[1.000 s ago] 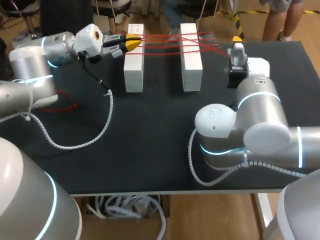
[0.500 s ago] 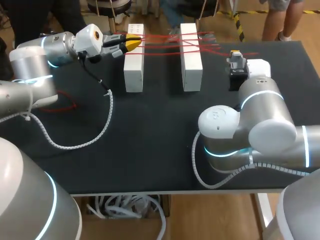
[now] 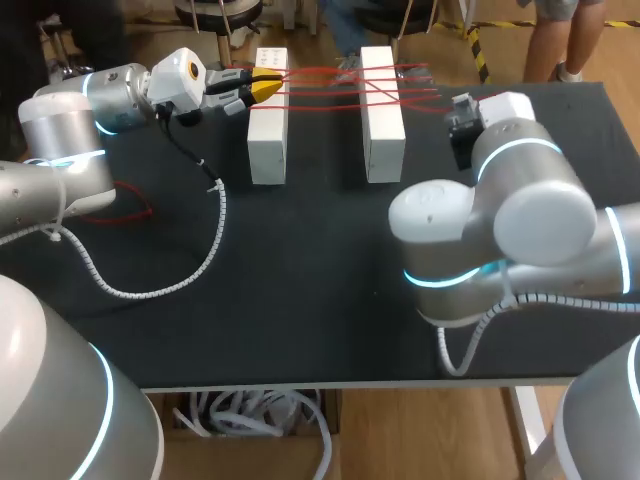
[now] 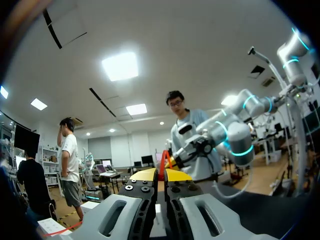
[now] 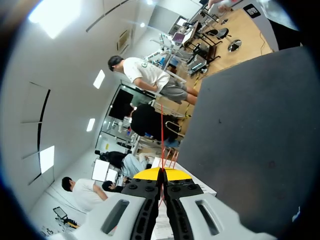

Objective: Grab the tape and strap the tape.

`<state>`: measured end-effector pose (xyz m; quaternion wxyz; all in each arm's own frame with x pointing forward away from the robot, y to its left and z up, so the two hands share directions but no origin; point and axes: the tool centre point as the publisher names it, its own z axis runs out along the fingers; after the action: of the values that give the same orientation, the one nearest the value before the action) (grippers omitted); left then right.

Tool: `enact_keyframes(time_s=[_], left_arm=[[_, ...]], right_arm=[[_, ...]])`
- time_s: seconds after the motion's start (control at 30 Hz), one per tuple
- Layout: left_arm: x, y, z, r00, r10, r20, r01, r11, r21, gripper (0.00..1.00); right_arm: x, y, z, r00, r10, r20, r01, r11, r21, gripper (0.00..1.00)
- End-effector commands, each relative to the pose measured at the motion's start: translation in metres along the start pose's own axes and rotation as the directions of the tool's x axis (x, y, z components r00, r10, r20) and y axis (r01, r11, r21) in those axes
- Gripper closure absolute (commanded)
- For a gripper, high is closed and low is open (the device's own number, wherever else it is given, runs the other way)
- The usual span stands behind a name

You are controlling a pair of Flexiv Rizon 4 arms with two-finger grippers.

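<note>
Thin red tape (image 3: 340, 85) runs in several strands across the far ends of two upright white blocks (image 3: 268, 115) (image 3: 383, 115). My left gripper (image 3: 265, 88) sits at the far end of the left block. In the left wrist view, the left gripper (image 4: 161, 175) is shut on the red tape (image 4: 162, 161). My right gripper (image 3: 460, 103) is just right of the right block, largely hidden behind its own arm. The right wrist view has the right gripper (image 5: 161, 174) shut on a fine red tape strand (image 5: 161, 131) stretching ahead of the tips.
A loose loop of red tape (image 3: 130, 200) lies on the black table (image 3: 300, 300) at the left. A white coiled cable (image 3: 170, 280) from my left arm trails across the table. My right arm's bulky elbow (image 3: 520, 210) covers the right half.
My right gripper has closed on the tape, and its arm has swung and shifted slightly left toward the right block. The left arm has kept still.
</note>
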<state>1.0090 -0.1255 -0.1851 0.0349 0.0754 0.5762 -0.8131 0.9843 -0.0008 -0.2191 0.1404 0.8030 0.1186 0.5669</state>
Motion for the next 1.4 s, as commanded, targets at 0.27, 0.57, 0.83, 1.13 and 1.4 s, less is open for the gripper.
enact_keyframes(time_s=[0.27, 0.57, 0.83, 1.13, 1.4], left_arm=[[-0.001, 0.001, -0.001, 1.0, 0.001, -0.003, -0.001, 1.0, 0.003, 1.0], [-0.001, 0.001, -0.001, 1.0, 0.001, -0.003, -0.001, 1.0, 0.003, 1.0], [-0.001, 0.001, -0.001, 1.0, 0.001, -0.003, -0.001, 1.0, 0.003, 1.0], [-0.001, 0.001, -0.001, 1.0, 0.001, -0.003, -0.001, 1.0, 0.003, 1.0], [-0.001, 0.001, -0.001, 1.0, 0.001, -0.003, -0.001, 1.0, 0.003, 1.0]], right_arm=[[0.006, 0.011, -0.002, 0.995, -0.006, 0.097, 0.002, 0.999, 0.043, 1.0], [0.006, 0.011, -0.002, 0.995, -0.006, 0.097, 0.002, 0.999, 0.043, 1.0], [0.022, 0.002, -0.009, 0.939, -0.176, -0.295, 0.083, 0.949, -0.304, 1.0], [0.019, 0.0, -0.002, 0.842, -0.48, -0.247, 0.301, 0.797, -0.524, 1.0], [0.018, 0.005, -0.009, 0.804, -0.58, -0.131, 0.451, 0.739, -0.501, 1.0]])
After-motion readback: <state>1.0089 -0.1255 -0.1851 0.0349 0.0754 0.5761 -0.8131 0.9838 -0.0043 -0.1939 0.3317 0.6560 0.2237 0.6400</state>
